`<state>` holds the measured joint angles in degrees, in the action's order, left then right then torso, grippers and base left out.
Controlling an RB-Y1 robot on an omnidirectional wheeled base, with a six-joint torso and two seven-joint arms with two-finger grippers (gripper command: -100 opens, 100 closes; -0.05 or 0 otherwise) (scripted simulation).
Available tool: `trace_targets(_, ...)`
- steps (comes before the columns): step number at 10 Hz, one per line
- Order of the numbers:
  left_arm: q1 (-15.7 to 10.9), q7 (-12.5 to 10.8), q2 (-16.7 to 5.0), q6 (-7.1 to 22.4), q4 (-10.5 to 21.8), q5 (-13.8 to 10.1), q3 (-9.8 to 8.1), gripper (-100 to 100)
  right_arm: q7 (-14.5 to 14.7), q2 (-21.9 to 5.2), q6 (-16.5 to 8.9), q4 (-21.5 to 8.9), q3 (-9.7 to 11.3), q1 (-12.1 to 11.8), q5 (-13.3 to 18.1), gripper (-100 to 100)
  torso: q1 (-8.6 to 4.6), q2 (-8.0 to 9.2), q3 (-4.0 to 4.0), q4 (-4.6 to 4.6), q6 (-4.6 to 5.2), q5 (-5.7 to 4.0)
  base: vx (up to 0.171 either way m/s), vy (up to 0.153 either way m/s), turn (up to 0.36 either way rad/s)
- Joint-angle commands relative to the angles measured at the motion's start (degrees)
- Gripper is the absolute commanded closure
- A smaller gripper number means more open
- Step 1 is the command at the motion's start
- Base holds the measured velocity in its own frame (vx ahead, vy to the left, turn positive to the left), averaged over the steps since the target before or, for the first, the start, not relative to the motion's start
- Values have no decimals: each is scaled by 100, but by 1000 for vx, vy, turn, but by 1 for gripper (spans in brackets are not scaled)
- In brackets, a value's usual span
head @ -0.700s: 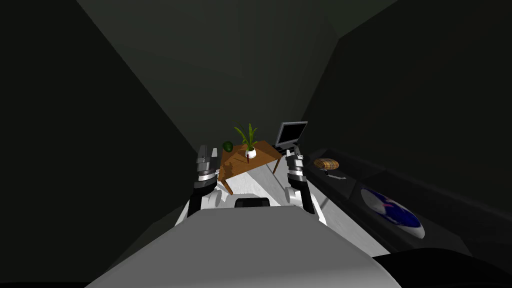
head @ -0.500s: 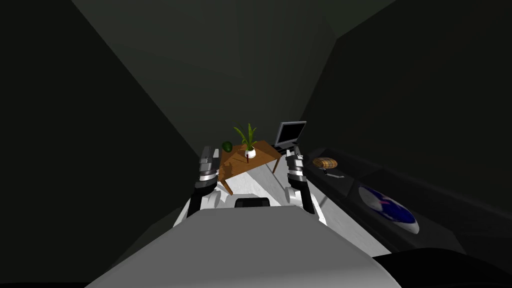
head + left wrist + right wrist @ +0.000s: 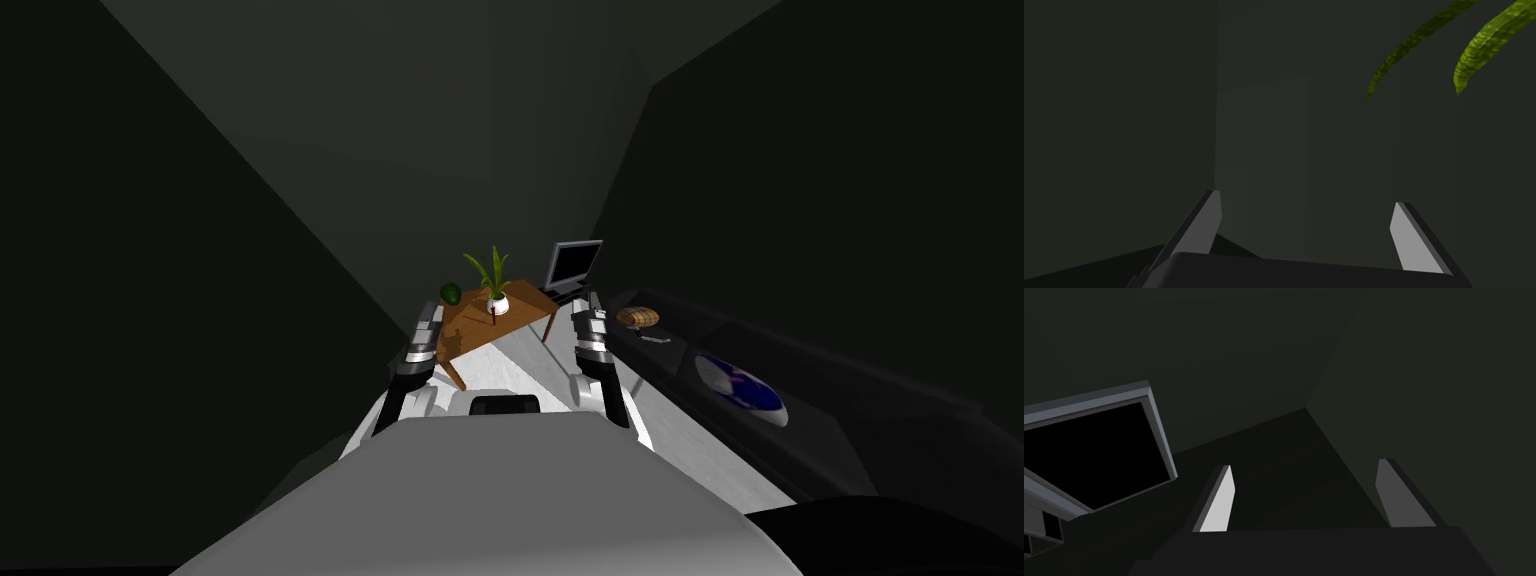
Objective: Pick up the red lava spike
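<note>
Contact with the wooden table (image 3: 522, 313) is made by the small red spike (image 3: 491, 319), which is seen standing just in front of the white pot (image 3: 497, 304) of a green plant (image 3: 490, 272). The spike is placed ahead of both pincers and between them, well apart from either. The left gripper (image 3: 428, 318) is seen beside the table's near left edge, its fingers (image 3: 1206, 222) released and spread wide with nothing between them. Two leaves (image 3: 1489, 45) are seen beyond its fingertips, off to one side. The right gripper (image 3: 593, 302) is raised past the table's other side, likewise released and empty. A dark-screened monitor (image 3: 573, 263) is seen just ahead of it, on the side toward the table. A round green object (image 3: 451, 293) is set at the table's far corner, ahead of the left gripper. On a dark sofa (image 3: 690, 345) out beyond the right gripper, a striped tan object (image 3: 637, 317) and a blue-and-white oval (image 3: 740, 388) are seen.
</note>
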<state>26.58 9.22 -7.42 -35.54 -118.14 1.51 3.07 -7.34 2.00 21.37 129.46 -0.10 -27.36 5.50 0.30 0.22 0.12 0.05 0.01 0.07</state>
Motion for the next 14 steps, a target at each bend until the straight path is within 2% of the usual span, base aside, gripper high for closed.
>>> trace_targets(1,-54,91,-66,-45,215,-26,-16,-100,0,0,0,0,0,0,0,0,0,0,0,0,0,0,-46,50,-40)
trace_targets(2,-109,234,-146,-74,413,-61,-25,-100,0,0,0,0,0,-1,0,0,-7,-5,-2,0,-2,-1,-32,42,-89)
trace_targets(3,-109,234,-146,-74,463,-61,-25,-100,0,0,0,0,0,0,0,0,-10,-9,-5,-2,0,-2,-19,32,-67)
trace_targets(4,-169,391,-212,-108,708,-98,-34,-100,0,0,0,0,0,-1,0,0,-14,-15,-8,-3,-1,-3,-28,34,-152)
trace_targets(5,-169,391,-212,-108,728,-98,-34,-100,0,0,0,0,0,0,0,0,-14,-14,-8,-3,1,-3,-30,35,-58)
trace_targets(6,-233,558,-263,-147,952,-137,-41,-100,0,0,0,0,0,-1,0,0,-15,-13,-7,-2,-2,-3,-33,42,-115)
trace_targets(7,-233,558,-263,-147,1008,-137,-41,-100,0,0,0,0,0,0,0,0,-12,-12,-7,-2,0,-2,-29,41,-78)
trace_targets(8,-303,737,-300,-190,1239,-177,-48,-100,0,0,0,0,0,-1,0,0,-13,-13,-7,-2,-2,-3,-40,43,-159)
trace_targets(9,-303,737,-300,-190,1303,-177,-48,-100,0,0,0,0,0,0,0,0,-12,-10,-6,-2,0,-2,-33,41,-70)
trace_targets(10,-377,924,-322,-239,1517,-218,-53,-100,0,0,0,0,0,-1,0,0,-12,-12,-6,-2,-3,-3,-28,48,-154)
trace_targets(11,-377,924,-322,-239,1612,-218,-53,-100,0,0,0,0,0,-1,0,0,-10,-14,-7,-2,0,-2,-28,41,-72)
trace_targets(12,-457,1120,-335,-291,1833,-258,-56,-100,0,0,0,0,0,-1,0,0,-11,-15,-8,-3,-3,-2,-38,38,-167)
trace_targets(13,-457,1120,-335,-291,1935,-258,-56,-100,0,0,0,0,0,0,0,0,-12,-13,-7,-2,0,-3,-28,38,-79)
trace_targets(14,-543,1323,-340,-349,2120,-299,-57,-100,0,0,0,0,0,-1,0,0,-13,-15,-8,-2,-3,-3,-32,42,-129)
